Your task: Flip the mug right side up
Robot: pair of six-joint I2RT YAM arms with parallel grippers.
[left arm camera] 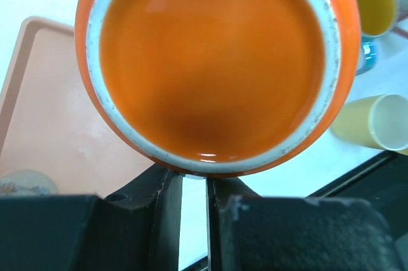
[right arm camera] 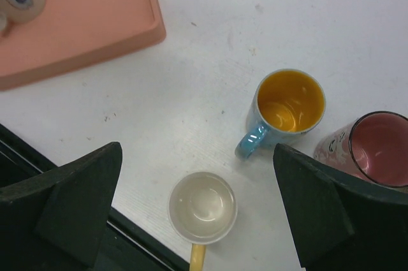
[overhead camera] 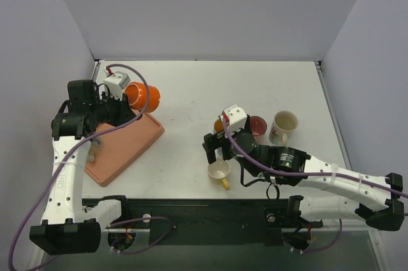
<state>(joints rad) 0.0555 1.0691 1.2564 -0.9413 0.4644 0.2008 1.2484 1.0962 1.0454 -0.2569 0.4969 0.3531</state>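
Orange mug [overhead camera: 143, 97]: far left, at the tip of the left gripper [overhead camera: 124, 102] by the tray's far corner. It lies on its side, with its base and pale foot ring towards the left wrist camera and its mouth pointing right. Not yet upright.

Items, near to far:
- Cream cup [right arm camera: 203, 206]: near centre of the counter [overhead camera: 191, 86], upright, yellow handle pointing near.
- Right gripper [overhead camera: 218, 148]: fingers spread wide and empty, hovering above the cream cup, well apart from the orange mug.
- Blue mug [right arm camera: 290, 102]: upright, yellow inside, just beyond the cream cup.
- Pink cup [right arm camera: 379, 146]: upright, right of the blue mug.
- White mug [overhead camera: 284, 125]: upright, furthest right.
- Tray [overhead camera: 137, 137]: salmon, on the left, with a small pale object [overhead camera: 95, 148] too blurred to name.
- Left gripper: drawn to a slit just under the mug's base, apparently pinching the mug low down. The contact itself is hidden.

Hazards, as judged:
- The hold looks thin and off-centre, so the mug's weight may swing it in the grip as the wrist rolls.
- If the mug slips, it would strike the tray rim or the counter.
- If it is set down astride the tray edge, it would stand tilted and could topple.
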